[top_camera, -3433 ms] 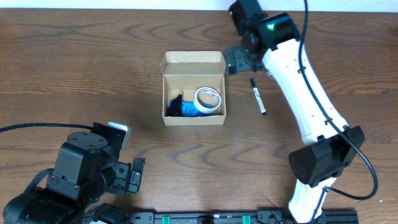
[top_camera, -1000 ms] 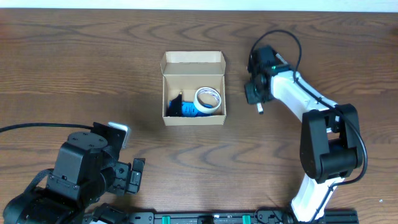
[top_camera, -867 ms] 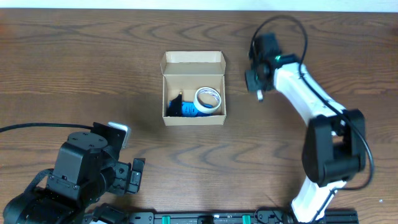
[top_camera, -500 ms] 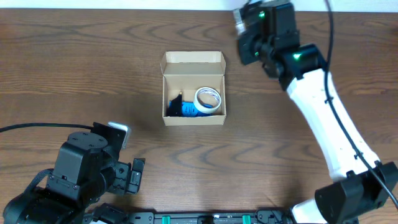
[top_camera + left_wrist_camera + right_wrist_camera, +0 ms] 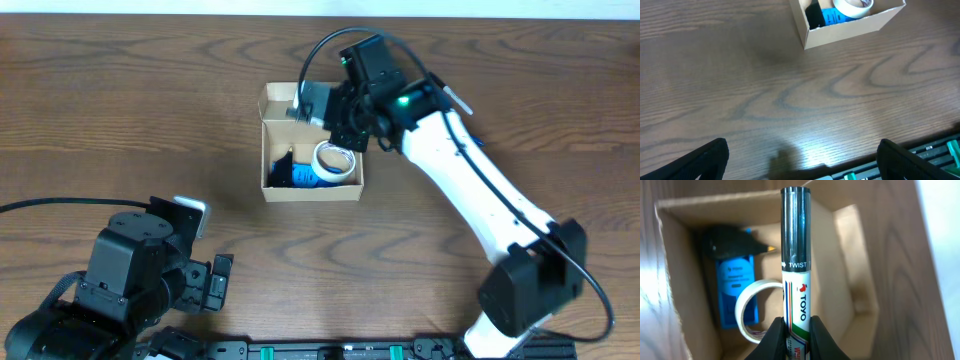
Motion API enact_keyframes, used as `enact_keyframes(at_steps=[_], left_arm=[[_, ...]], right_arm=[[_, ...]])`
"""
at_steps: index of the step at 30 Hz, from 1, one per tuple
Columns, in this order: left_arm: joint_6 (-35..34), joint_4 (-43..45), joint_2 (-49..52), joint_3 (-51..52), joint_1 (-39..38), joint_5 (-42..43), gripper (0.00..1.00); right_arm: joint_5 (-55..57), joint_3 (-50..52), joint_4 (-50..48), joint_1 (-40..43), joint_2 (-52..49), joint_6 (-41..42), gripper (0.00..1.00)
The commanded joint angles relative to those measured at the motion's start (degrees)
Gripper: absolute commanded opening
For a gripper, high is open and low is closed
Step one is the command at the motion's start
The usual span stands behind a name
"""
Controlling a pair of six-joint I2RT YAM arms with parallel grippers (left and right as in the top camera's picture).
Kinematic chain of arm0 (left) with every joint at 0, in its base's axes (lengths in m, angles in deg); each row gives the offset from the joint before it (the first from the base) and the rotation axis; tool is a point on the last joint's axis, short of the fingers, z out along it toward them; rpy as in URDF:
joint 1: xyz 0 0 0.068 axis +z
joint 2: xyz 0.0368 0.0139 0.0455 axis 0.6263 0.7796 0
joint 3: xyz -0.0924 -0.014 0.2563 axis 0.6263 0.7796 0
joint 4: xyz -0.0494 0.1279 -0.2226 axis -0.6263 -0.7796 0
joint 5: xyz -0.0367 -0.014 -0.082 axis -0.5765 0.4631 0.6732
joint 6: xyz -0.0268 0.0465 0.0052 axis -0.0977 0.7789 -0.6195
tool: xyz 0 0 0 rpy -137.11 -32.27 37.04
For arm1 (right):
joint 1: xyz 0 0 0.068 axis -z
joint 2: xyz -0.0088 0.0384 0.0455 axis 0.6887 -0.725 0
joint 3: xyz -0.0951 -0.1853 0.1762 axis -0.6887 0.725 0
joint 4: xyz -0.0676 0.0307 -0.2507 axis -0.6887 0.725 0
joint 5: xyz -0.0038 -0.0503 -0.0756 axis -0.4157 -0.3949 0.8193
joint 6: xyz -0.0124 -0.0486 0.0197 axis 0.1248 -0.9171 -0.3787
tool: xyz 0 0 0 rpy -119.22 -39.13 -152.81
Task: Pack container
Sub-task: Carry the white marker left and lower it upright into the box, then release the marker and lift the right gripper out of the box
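Observation:
The container (image 5: pixel 311 186) is a small tan cardboard box with its flap lid folded back, standing mid-table. Inside lie a white tape roll (image 5: pixel 334 160) and a blue packet with a black part (image 5: pixel 298 175). My right gripper (image 5: pixel 338 108) hovers over the box's far right part, shut on a black-capped white marker (image 5: pixel 795 255). In the right wrist view the marker points over the open container (image 5: pixel 850 280), above the tape roll (image 5: pixel 752 312), with the right gripper (image 5: pixel 795 330) clamped on its barrel. My left gripper (image 5: pixel 805 165) stands open near the front edge, well short of the container (image 5: pixel 855 30).
A black rail (image 5: pixel 330 351) runs along the table's front edge. A black cable (image 5: pixel 50 205) trails left from the left arm. The right arm's white links (image 5: pixel 480 210) stretch across the table's right side.
The right arm lifted the marker off the table right of the box and swung left, now over the open box. The left arm has stayed still.

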State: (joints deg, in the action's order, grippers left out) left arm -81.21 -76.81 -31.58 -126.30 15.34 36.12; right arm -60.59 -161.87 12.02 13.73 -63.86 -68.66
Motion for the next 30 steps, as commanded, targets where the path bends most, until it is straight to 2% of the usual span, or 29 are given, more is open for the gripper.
enact_keyframes(at_steps=[1,6,15,25,30], left_arm=[[0.37,-0.04,-0.04,-0.79,0.17,-0.02,0.95],[0.37,-0.07,-0.04,-0.79,0.17,-0.02,0.95],[0.37,-0.04,-0.04,-0.79,0.17,-0.02,0.95],[0.37,-0.07,-0.04,-0.79,0.17,-0.02,0.95],[0.37,-0.07,-0.04,-0.79,0.17,-0.02,0.95]], right_arm=[[-0.96,0.59,0.11,-1.40,-3.67,-9.33,0.01],[-0.94,0.59,-0.68,-2.40,-8.37,-13.53,0.01],[2.69,0.59,-4.46,-2.54,-11.04,-13.53,0.03],[2.73,0.59,-5.16,-2.54,-11.45,-13.51,0.27],[2.71,0.59,-5.18,-2.54,-11.43,-13.46,0.32]])
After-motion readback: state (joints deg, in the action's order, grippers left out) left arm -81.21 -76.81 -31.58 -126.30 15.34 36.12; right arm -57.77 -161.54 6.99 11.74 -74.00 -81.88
